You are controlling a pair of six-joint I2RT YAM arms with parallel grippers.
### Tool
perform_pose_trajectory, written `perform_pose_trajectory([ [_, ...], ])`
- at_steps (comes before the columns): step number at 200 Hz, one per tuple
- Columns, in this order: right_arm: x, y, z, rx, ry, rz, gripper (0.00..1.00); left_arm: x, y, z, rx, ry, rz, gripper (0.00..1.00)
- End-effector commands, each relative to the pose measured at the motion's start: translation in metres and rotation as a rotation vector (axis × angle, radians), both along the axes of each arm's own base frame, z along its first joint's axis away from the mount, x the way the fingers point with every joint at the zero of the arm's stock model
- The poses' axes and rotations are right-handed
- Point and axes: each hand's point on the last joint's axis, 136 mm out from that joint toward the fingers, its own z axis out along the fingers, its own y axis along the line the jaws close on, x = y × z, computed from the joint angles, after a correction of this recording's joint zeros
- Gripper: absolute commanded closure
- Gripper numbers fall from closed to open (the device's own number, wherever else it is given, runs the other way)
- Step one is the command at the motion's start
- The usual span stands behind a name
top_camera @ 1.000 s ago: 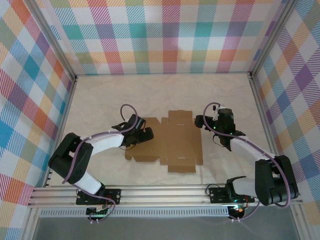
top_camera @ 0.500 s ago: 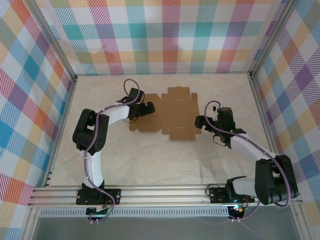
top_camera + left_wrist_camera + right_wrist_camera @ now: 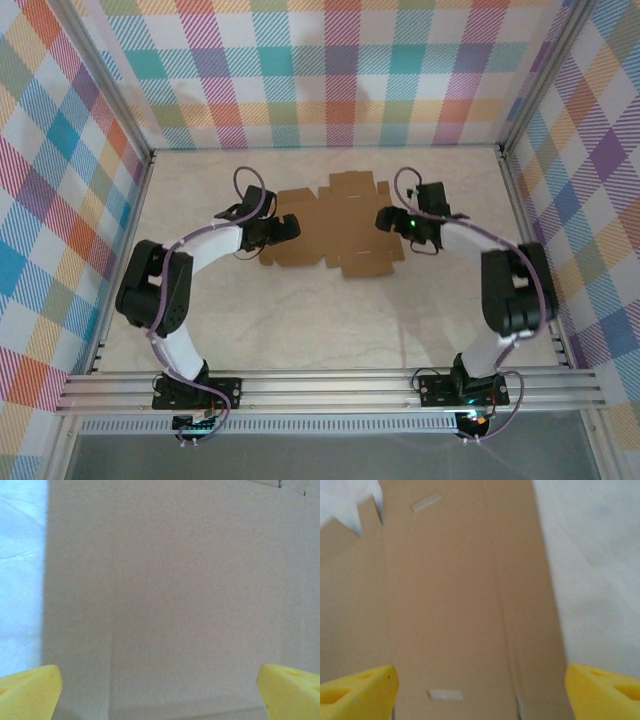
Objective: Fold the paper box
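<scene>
Paper box (image 3: 335, 238) is lying flat and unfolded on the counter (image 3: 330, 320), toward the back middle, with its flaps and tabs all spread out, so no fold is made yet. Left fingers (image 3: 27, 692) are wide open right over its left panel. The right fingers (image 3: 357, 692) are spread open too, low over the right panel, and neither side grips anything. Looks to me like the very first step, picking a side flap. Next move probably needs one side pinning the cardboard down while the other gets under an edge and lifts along the crease.
</scene>
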Motion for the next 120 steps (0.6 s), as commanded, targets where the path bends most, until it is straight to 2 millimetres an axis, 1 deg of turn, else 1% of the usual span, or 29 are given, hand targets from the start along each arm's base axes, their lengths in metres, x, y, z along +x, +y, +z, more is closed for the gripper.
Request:
perform_pose_trajectory([
  [1, 0.015, 0.027, -0.012, 0.107, 0.099, 0.038, 0.14, -0.006, 0.007, 0.015, 0.002, -0.056, 0.027, 0.0],
  [22, 0.034, 0.034, -0.027, 0.123, 0.145, 0.021, 0.14, -0.016, 0.013, 0.019, 0.015, -0.065, 0.041, 0.0],
  [33, 0.039, 0.035, -0.032, 0.127, 0.159, 0.014, 0.14, -0.019, 0.016, 0.021, 0.022, -0.07, 0.048, 0.0],
  [45, 0.039, 0.036, -0.037, 0.13, 0.175, 0.009, 0.14, -0.021, 0.019, 0.024, 0.029, -0.076, 0.051, 0.0],
  [63, 0.027, 0.039, -0.045, 0.13, 0.2, 0.01, 0.14, -0.021, 0.02, 0.028, 0.038, -0.083, 0.047, 0.0],
  [84, 0.004, 0.038, -0.053, 0.125, 0.221, 0.007, 0.13, -0.017, 0.016, 0.032, 0.032, -0.09, 0.034, 0.0],
  [108, -0.026, 0.033, -0.056, 0.139, 0.245, -0.01, 0.13, -0.009, 0.004, 0.036, 0.014, -0.094, -0.004, 0.0],
  [120, -0.039, 0.03, -0.056, 0.148, 0.25, -0.015, 0.11, -0.004, -0.009, 0.037, -0.003, -0.099, -0.053, 0.0],
])
